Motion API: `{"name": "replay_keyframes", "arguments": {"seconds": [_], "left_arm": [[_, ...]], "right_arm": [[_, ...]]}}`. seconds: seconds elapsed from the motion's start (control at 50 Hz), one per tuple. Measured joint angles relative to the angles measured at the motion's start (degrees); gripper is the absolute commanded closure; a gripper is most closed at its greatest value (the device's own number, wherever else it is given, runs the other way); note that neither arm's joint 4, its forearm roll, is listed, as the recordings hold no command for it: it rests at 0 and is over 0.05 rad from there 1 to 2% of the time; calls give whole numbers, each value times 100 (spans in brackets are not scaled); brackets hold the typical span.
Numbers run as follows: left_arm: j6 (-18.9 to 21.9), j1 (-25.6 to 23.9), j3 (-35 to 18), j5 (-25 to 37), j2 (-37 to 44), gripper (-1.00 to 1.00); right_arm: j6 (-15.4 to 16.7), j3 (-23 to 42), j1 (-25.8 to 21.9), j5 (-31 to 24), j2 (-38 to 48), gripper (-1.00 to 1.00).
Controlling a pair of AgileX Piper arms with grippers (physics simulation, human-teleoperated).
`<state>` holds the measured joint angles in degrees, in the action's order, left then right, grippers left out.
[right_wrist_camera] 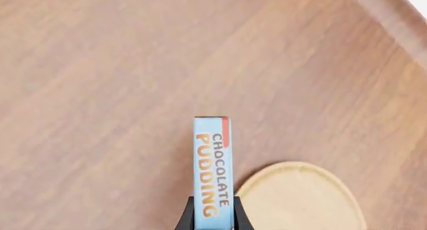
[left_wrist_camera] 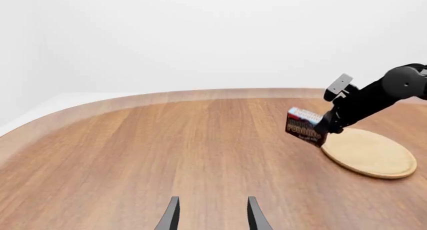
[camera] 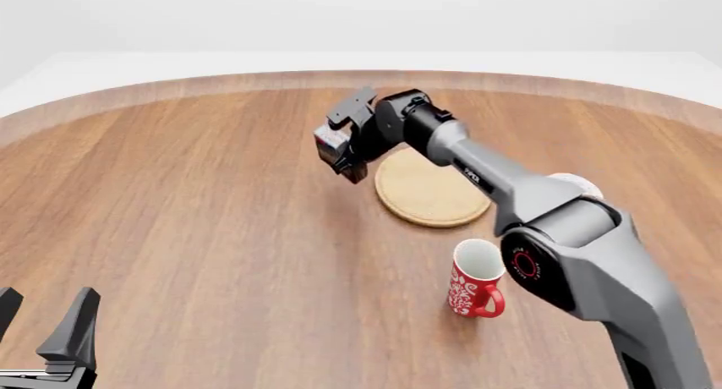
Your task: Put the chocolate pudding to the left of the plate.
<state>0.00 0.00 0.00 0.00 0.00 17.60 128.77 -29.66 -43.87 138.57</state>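
- The tabletop is seen as a broad wooden surface with a curved far edge; the stretch on the left-edge side of the plate is bare, so nothing is seen to block the set-down spot.
- The wooden plate lies flat near the middle of the tabletop; a carton lowered too close could be landed on its rim and left tilted.
- The red patterned mug stands nearer the front edge than the plate, just beside the right arm's link; it could be knocked if the arm is swung back carelessly. A white mug is mostly hidden behind that arm.
- The chocolate pudding is held above the tabletop, just beside the plate's left rim, and is not yet set down.
- The right pincer is closed on the carton's broad faces; an early release could let it topple.
- The left pincer is held parted and empty near the front left corner.
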Motion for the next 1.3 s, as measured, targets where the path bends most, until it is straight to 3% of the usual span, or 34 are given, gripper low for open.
{"name": "replay_keyframes", "arguments": {"seconds": [0.44,1.1,1.12,1.3], "left_arm": [[0,0,0,0,0,-100],[0,0,0,0,0,-100],[0,0,0,0,0,-100],[0,0,0,0,0,-100]], "right_arm": [[116,1324,32,-1068,792,100],[101,1548,-86,-1265,931,100],[107,1581,-81,-1283,947,-100],[29,1772,-100,-1410,948,-100]]}}
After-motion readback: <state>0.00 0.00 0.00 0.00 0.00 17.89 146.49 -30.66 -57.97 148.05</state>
